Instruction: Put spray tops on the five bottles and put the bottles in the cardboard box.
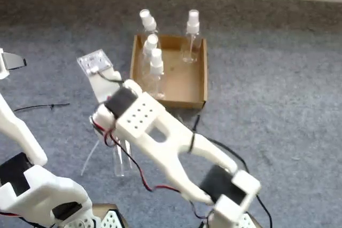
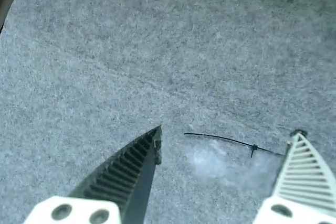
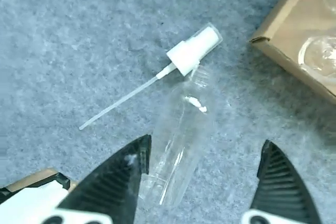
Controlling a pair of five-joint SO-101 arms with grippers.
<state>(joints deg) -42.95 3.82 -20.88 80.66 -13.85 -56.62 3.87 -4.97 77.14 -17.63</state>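
A clear bottle (image 3: 181, 124) lies uncapped on the grey carpet. A white spray top (image 3: 191, 51) with its long tube lies loose at the bottle's neck. My right gripper (image 3: 205, 141) hangs open just above the bottle, one finger on each side, touching nothing. From the high view the same bottle (image 1: 120, 158) and tube (image 1: 90, 158) show beside the right arm (image 1: 160, 137). Several capped bottles (image 1: 156, 65) stand in the cardboard box (image 1: 197, 86), which lies just beyond. My left gripper (image 2: 228, 131) is open over bare carpet at the far left.
A black zip tie (image 2: 226, 141) lies on the carpet under the left gripper, and is also seen as the zip tie (image 1: 43, 106) left of the box. The box corner (image 3: 294, 30) is close to the right gripper. Black and red cables (image 1: 133, 164) trail from the right arm.
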